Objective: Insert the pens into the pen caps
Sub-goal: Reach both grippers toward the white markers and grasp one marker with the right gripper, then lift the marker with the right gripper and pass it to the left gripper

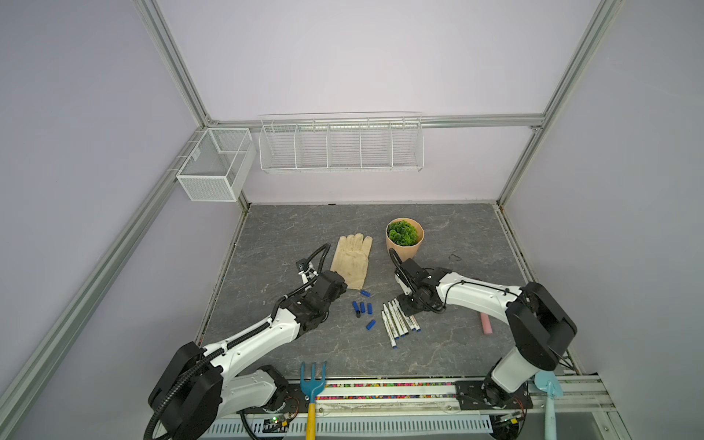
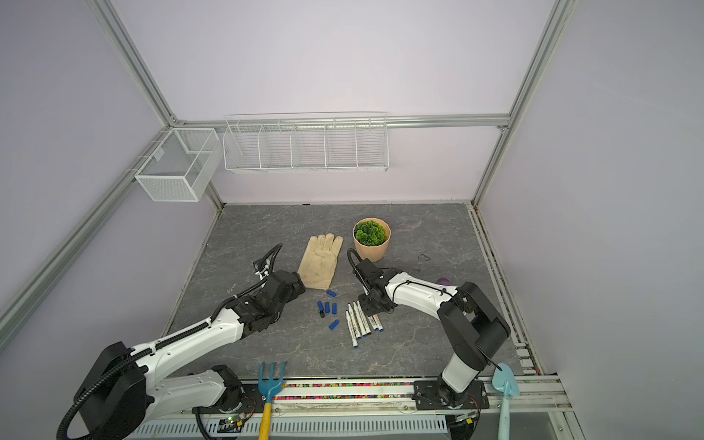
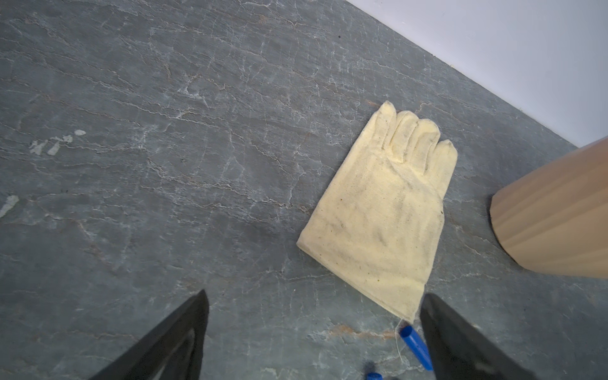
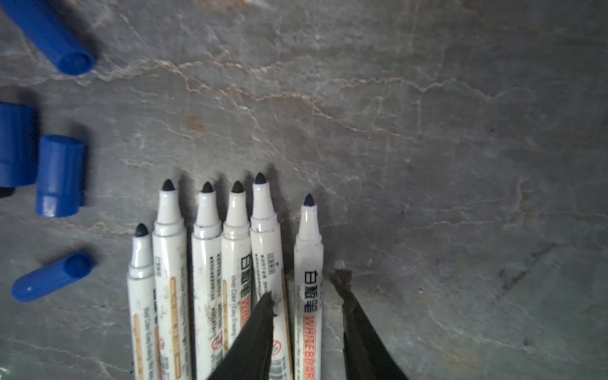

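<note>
Right claw [image 4: 306, 286]: low over the bench [image 4: 460, 131], jaws narrow, one black finger [image 4: 256, 332] on either side of the end pen [image 4: 308, 250]. A gap shows on both sides, so the pen is straddled, not gripped.

Pens [image 4: 207, 263]: six, white, uncapped, dark tips pointing one way, lying side by side mid-bench. The end pen sits slightly apart from the other five.

Pen caps [image 1: 362, 308]: left of the pens, near but not touching them. Three blue and one black form a tight cluster. The far blue cap [image 1: 365, 293] lies beyond it toward the glove, and the near blue cap [image 1: 370, 324] lies on the front side.

Left claw [image 3: 314, 294]: above the bench, jaws wide, holding nothing. The far blue cap lies just beside one finger [image 3: 460, 345].

Glove [image 1: 351, 259]: cream, flat, behind the caps.

Plant pot [image 1: 404, 238]: tan, green foliage, right of the glove.

Pink block [image 1: 486, 324]: right side of the bench, beside the right arm.

Garden fork [image 1: 312, 384] and pale-blue trowel [image 1: 548, 384]: at the front edge.

Wire baskets [image 1: 341, 143]: two, white, mounted on the walls.
</note>
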Tool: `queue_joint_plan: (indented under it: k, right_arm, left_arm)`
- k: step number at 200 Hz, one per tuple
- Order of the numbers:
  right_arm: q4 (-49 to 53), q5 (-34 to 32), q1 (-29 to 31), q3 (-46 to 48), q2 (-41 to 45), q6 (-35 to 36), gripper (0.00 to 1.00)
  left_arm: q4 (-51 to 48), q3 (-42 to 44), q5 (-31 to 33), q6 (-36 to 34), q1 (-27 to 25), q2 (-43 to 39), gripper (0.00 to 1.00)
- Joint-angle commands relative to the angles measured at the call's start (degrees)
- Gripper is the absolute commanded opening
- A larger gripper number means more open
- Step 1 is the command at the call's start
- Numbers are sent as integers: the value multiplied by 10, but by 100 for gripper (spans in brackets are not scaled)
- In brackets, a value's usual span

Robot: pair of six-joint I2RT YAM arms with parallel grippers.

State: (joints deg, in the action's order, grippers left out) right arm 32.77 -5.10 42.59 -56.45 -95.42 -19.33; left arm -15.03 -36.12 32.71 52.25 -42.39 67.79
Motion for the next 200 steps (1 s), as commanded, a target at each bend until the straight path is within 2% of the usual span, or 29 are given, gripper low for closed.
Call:
queue_joint_plan:
  k: [1,80,115,142,170,200]
  right_arm:
    - [8,-11,2,-9,-15,-8,35]
    - [5,-35,2,-11,-49,-24,29]
    - [1,-41,1,-14,-39,-31,18]
    - [-10,-40,-12,-14,9,-33,11]
    - [-53,-3,-32,-6,95,-31,7]
    - [-144,53,-58,13,174,-78,7]
  left_arm:
    - [10,6,-8,12,-1,-4,99]
    - [24,-3,-32,-9,-1,15,99]
    - [21,-12,-57,-26,-1,23,99]
    - [23,-17,-75,-41,-1,23,99]
    - [42,-14,-122,-64,-1,13,99]
    - [123,8,-243,-119,-1,-15,99]
